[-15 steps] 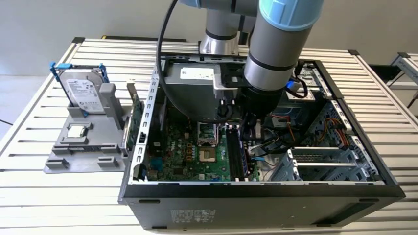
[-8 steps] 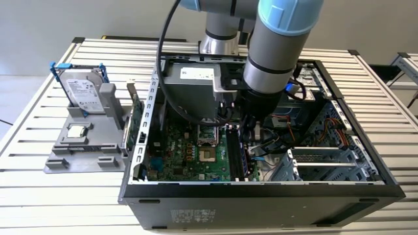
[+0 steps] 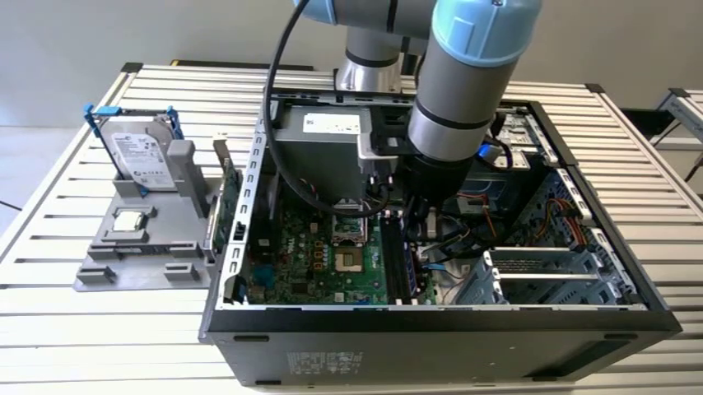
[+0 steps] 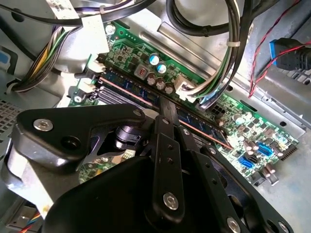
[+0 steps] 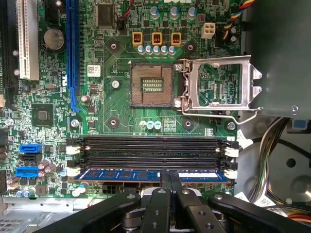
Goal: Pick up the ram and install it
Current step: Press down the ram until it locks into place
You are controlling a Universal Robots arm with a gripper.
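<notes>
Pincer (image 5: 170, 180) pressed together on the ram (image 5: 146, 174) in its motherboard (image 5: 121, 116) slot; slatted metal worktop (image 3: 88, 321) underneath the case (image 3: 439, 337).

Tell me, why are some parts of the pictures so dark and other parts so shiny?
In the second wrist view the black gripper sits close and blocks the light, so the ram beneath looks dim. In the first wrist view the motherboard is evenly bright. In the exterior view the computer case shades its own inside.

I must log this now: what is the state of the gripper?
Gripper: shut on the ram, which sits in a motherboard slot.
</notes>
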